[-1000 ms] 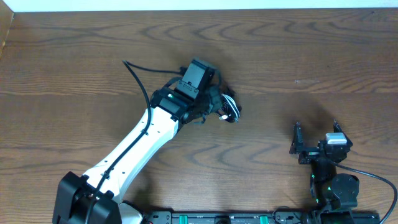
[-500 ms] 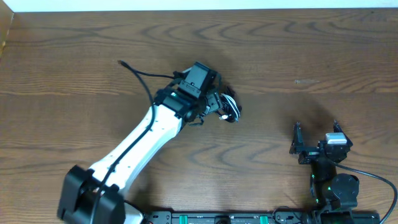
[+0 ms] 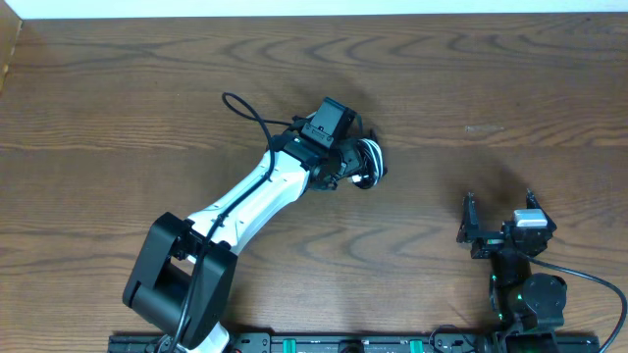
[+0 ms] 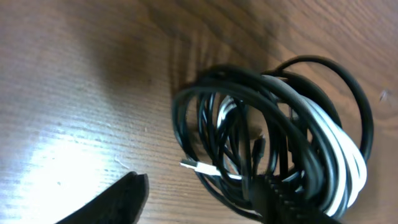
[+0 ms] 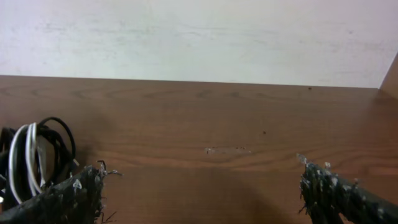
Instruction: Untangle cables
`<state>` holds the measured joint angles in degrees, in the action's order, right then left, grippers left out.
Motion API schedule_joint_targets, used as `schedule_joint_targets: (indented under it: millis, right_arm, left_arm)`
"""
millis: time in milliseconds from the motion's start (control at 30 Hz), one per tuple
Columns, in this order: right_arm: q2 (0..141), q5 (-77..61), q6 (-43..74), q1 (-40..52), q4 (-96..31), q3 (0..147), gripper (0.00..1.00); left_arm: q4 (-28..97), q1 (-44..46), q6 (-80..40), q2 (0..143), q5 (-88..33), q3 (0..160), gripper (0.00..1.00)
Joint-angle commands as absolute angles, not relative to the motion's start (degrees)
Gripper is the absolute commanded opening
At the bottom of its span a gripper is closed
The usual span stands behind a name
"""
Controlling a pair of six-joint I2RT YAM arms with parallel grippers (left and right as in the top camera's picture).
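Barely begun: the cables [image 4: 329,146] lie in one tangled coil, ungripped, at the open left hand [image 4: 199,186]; the right hand [image 5: 200,168] gapes, well apart.

No text, label, brand, number or sign can be read in any of the three views. The tangled cables [image 3: 367,163], the wooden table [image 3: 510,88] and the left arm's white casing [image 3: 260,191] show only plain surfaces, and any marking on the arm bases at the near edge is too small to make out.
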<state>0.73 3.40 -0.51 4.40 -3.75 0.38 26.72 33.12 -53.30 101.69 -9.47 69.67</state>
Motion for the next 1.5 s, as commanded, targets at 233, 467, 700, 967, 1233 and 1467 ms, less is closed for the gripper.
schedule_joint_targets:
  millis: [233,467,700,967,1233,1467]
  right_arm:
    - [0.5,3.7,-0.9,4.2,-3.9,0.3,0.99]
    - [0.5,3.7,-0.9,4.2,-3.9,0.3,0.99]
    - [0.5,3.7,-0.9,4.2,-3.9,0.3,0.99]
    - [0.5,3.7,-0.9,4.2,-3.9,0.3,0.99]
    - [0.5,3.7,-0.9,4.2,-3.9,0.3,0.99]
    - [0.5,3.7,-0.9,4.2,-3.9,0.3,0.99]
  left_arm:
    - [21.0,32.8,-50.9,101.7,-22.0,70.2,0.31]
    - [17.2,32.8,-49.1,100.2,-25.8,70.2,0.31]
    - [23.7,32.9,-49.2,100.4,-15.6,70.2,0.35]
    - [23.9,32.9,-49.1,101.1,-15.4,69.5,0.55]
    - [24.4,32.9,-49.1,101.8,-12.7,69.5,0.5]
    - [25.5,32.9,-49.2,101.8,-11.6,69.5,0.08]
